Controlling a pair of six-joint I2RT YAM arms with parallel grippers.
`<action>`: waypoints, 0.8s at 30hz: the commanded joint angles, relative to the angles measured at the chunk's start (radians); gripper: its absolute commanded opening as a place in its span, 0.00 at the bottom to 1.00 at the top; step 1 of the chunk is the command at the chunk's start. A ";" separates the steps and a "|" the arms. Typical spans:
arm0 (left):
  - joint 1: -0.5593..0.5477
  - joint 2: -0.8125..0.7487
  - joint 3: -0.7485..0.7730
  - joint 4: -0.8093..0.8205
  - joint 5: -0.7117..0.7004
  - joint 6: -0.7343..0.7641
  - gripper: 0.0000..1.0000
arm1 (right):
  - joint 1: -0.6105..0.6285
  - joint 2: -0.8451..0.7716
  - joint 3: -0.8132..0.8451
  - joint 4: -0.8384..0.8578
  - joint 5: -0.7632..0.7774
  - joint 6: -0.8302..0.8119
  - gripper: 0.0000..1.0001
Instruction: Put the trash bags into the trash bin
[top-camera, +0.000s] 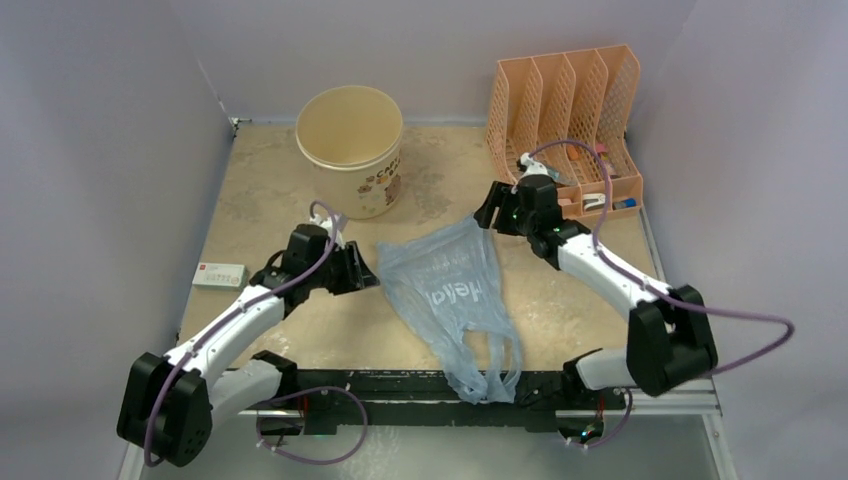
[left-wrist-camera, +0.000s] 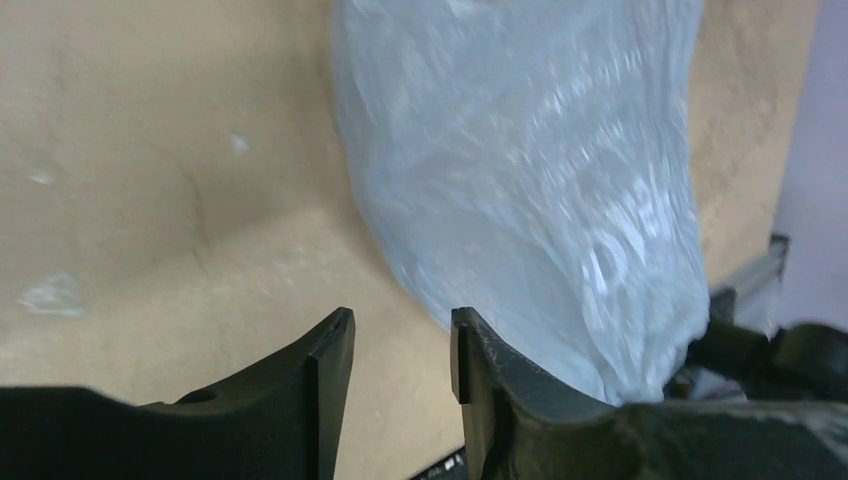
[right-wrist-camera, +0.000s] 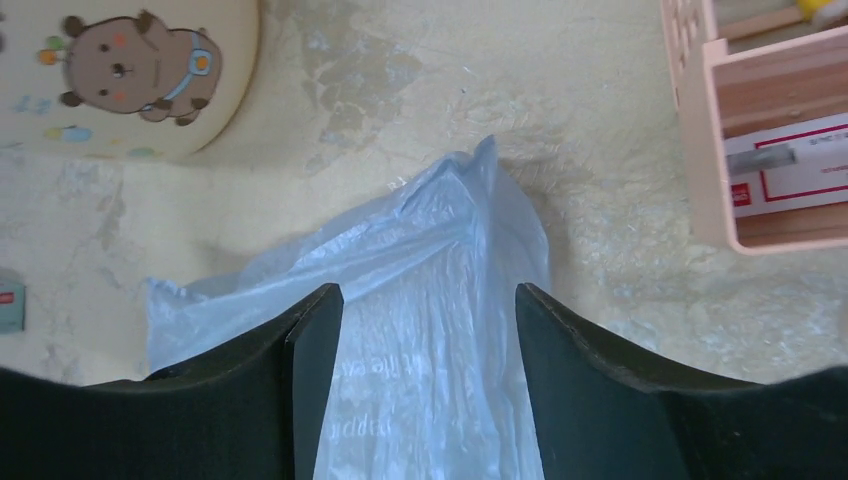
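Bag (top-camera: 450, 285): thin, crinkly, translucent pale-blue film, flat. Left claw (left-wrist-camera: 402, 332) narrow, empty, beside it; right claw (right-wrist-camera: 428, 300) wide, straddling corner.

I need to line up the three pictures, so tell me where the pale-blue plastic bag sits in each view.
Top external: bag in the middle of the beige tabletop, handles toward the near edge.
Left wrist: bag fills the upper right.
Right wrist: bag at lower centre, peaked corner pointing up.
Shared landmark: that beige tabletop, under the bag in all three.
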 joint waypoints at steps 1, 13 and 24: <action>0.005 -0.087 -0.111 0.124 0.270 -0.037 0.41 | 0.002 -0.177 -0.060 0.032 -0.117 -0.099 0.68; -0.104 -0.120 -0.288 0.295 0.321 -0.204 0.44 | 0.407 -0.180 -0.243 0.141 -0.175 -0.032 0.72; -0.120 -0.176 -0.306 0.250 0.247 -0.214 0.46 | 0.517 0.032 -0.093 0.033 0.015 -0.097 0.54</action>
